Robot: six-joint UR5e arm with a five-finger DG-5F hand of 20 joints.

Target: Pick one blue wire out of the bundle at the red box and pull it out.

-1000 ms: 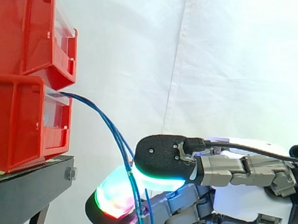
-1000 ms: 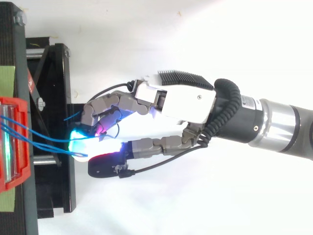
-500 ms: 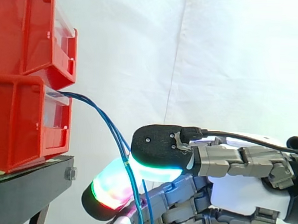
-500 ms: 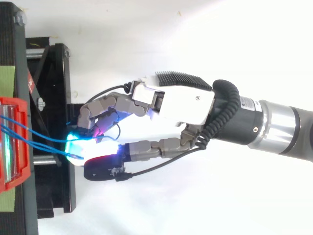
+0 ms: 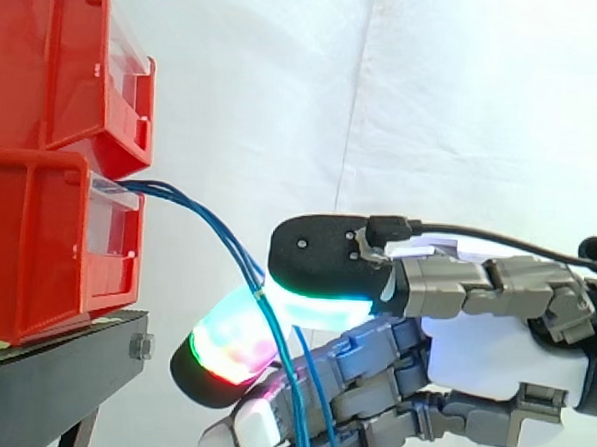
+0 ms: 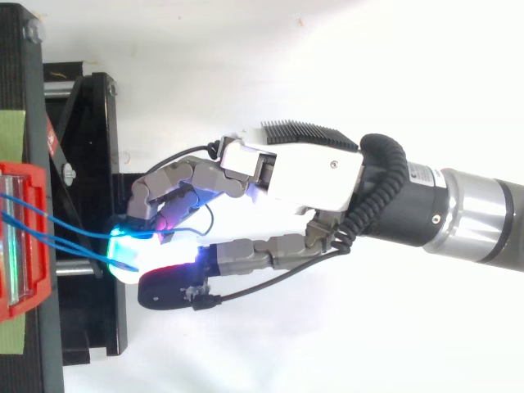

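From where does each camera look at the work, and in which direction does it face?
Side view: beside the work, level, facing the bins and curtain; the hand comes in from the right, fingers pinching the wires.
Top view: above, looking down on the stand and bins; the hand and arm come in from the right.
Shared: hand, wires, bins.

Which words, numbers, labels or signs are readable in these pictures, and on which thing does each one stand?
No text here can be read.
White label on the arm: marks too small to read.
Red-and-white sticker on the black stand: too small to read.
Red boxes, blue wires, hand: no print visible.
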